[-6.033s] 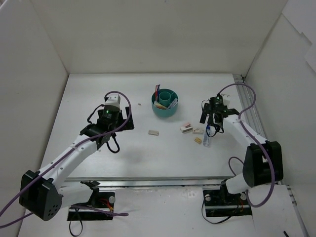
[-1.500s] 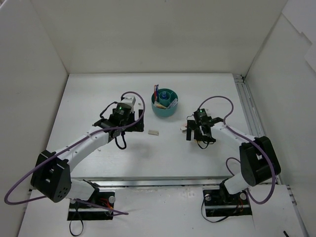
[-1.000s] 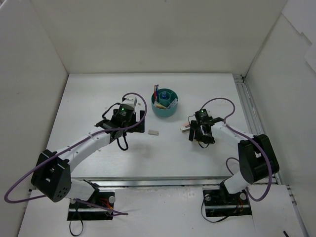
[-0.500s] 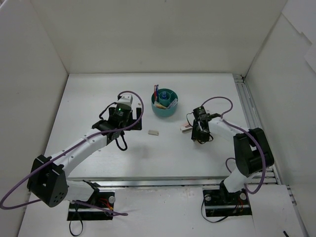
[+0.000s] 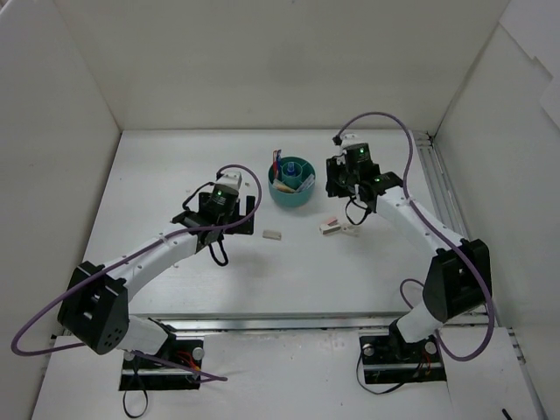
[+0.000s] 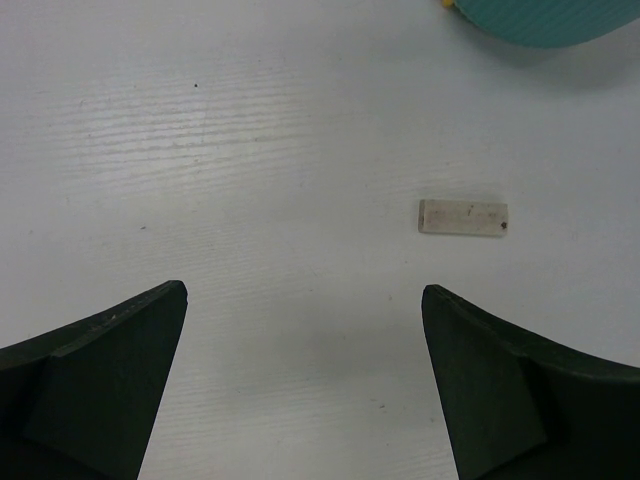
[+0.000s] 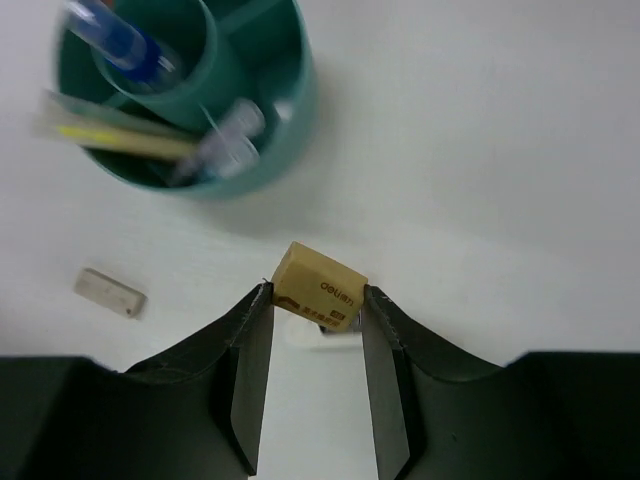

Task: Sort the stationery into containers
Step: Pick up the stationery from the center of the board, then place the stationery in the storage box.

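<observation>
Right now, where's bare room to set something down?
Bare: the far-left corner of the table, left of the teal organizer; the middle strip between the white eraser and the near edge. Crowded: from organizer to the loose erasers, where the right pincer holds a tan eraser.

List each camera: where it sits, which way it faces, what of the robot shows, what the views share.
Top external: above and behind the bases, looking down at the table; both arms show.
Left wrist: on the left arm, facing down; open left gripper, a flat eraser ahead.
Right wrist: on the right arm, facing down; right gripper clamps a tan eraser near the teal organizer.
Shared: the teal organizer, in all three.
</observation>
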Available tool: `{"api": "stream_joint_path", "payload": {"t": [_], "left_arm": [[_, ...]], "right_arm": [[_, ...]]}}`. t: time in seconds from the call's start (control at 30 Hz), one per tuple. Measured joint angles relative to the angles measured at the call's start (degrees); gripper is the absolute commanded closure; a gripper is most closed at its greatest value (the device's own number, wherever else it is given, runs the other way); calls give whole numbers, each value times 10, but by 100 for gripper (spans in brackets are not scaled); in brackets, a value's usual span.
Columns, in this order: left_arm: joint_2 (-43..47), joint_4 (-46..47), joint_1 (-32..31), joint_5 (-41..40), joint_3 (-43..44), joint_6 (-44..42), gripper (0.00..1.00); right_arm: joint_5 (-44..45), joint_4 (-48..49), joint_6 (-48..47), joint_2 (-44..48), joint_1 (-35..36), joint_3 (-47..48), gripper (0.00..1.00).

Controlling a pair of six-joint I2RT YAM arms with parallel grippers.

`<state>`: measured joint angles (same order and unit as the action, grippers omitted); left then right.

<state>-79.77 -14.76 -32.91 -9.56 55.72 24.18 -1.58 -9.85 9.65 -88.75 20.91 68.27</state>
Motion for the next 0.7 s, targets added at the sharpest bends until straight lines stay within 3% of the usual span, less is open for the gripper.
{"api": "stream_joint_path", "payload": {"t": [0.17, 0.33, 0.7], "left_arm": [[-7, -1, 0, 5, 2, -3, 0], [-7, -4, 0, 5, 8, -8, 0], [-30, -18, 0, 5, 35, -11, 0]], "right_arm": [[-113, 75, -165, -49, -26, 112, 86], [-222, 70, -331, -148, -39, 196, 86], [-273, 40, -446, -227, -28, 220, 81]]}}
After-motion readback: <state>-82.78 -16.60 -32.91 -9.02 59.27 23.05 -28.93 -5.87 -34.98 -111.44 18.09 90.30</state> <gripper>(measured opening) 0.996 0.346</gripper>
